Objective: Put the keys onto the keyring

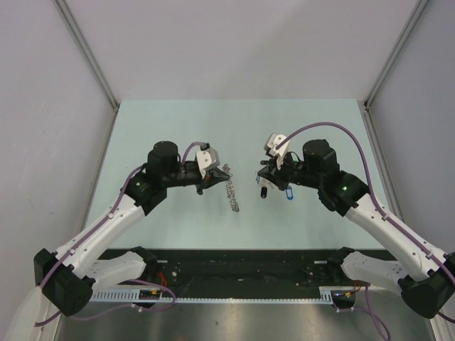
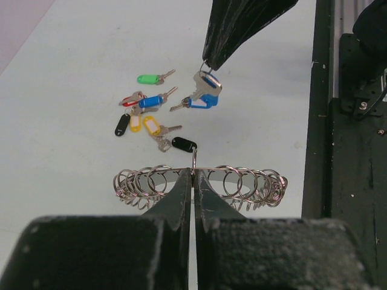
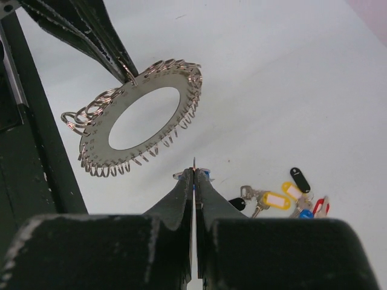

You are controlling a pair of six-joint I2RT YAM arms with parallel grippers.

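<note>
The keyring is a flat metal ring with a wide hole, edged with many small wire loops. My left gripper is shut on one edge loop and holds the ring in the air; the top view shows it edge-on. It also shows in the right wrist view. My right gripper is shut on the small ring of a blue-tagged key, which hangs above the table just right of the keyring. Loose keys lie below: green, red, blue, yellow, black.
The loose keys cluster on the pale table under my right gripper. A black rail runs along the near edge between the arm bases. Grey walls close in the left, right and far sides.
</note>
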